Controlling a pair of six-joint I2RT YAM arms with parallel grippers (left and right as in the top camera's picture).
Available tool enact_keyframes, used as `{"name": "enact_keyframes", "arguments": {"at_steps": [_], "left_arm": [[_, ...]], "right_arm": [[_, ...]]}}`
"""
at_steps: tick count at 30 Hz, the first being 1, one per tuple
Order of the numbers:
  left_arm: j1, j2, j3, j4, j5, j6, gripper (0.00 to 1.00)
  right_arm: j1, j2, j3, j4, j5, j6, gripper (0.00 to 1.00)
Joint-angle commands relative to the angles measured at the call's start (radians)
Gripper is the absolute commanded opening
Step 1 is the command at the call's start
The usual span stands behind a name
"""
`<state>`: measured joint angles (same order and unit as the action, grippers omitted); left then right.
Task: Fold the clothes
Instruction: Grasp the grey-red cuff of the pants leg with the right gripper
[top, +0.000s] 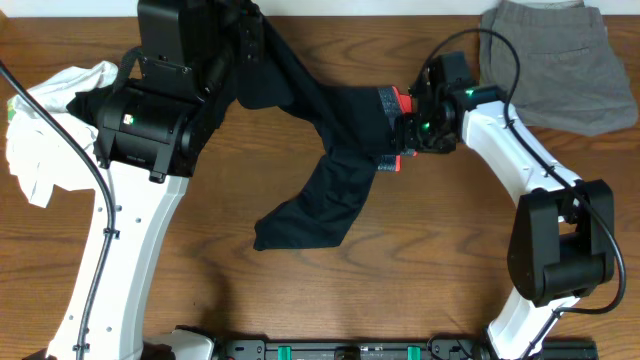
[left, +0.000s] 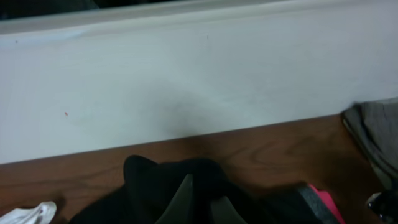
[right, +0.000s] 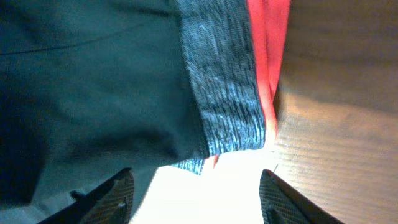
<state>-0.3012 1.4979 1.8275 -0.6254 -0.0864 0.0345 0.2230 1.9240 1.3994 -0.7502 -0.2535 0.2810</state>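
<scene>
Long black trousers (top: 340, 130) with a grey-and-coral waistband (right: 230, 93) lie across the brown wooden bench (top: 400, 270), long axis running arm to arm. Left jaws pinch the leg end (closed tight); right jaws gape empty, waistband just ahead of them.

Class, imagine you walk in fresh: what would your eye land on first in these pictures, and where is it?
The black trousers sprawl across the middle of the table, one end bunched at the left gripper at the back. Their grey-and-coral waistband glows beside the open right gripper; a white T-shirt lies crumpled at the far left edge.
</scene>
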Motion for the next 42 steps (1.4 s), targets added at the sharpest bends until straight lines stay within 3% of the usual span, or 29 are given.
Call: {"name": "enact_keyframes", "arguments": {"at_steps": [1, 4, 7, 22, 28, 42], "left_arm": [[0.005, 0.000, 0.007, -0.010, -0.015, 0.016, 0.06], [0.005, 0.001, 0.007, -0.022, -0.016, 0.016, 0.06], [0.005, 0.001, 0.007, -0.026, -0.016, 0.016, 0.06], [0.005, 0.001, 0.007, -0.026, -0.015, 0.013, 0.06], [0.005, 0.001, 0.007, -0.029, -0.015, 0.013, 0.06], [0.005, 0.001, 0.007, -0.029, -0.016, 0.013, 0.06]], "right_arm": [[0.031, 0.006, -0.059, 0.050, 0.029, 0.189, 0.55], [0.052, 0.005, -0.093, 0.057, 0.130, 0.345, 0.46], [0.053, 0.006, -0.105, 0.057, 0.159, 0.460, 0.47], [0.103, 0.006, -0.107, 0.150, 0.141, 0.734, 0.69], [0.130, 0.008, -0.120, 0.237, 0.140, 0.762, 0.75], [0.170, 0.074, -0.143, 0.270, 0.099, 0.750, 0.72]]}}
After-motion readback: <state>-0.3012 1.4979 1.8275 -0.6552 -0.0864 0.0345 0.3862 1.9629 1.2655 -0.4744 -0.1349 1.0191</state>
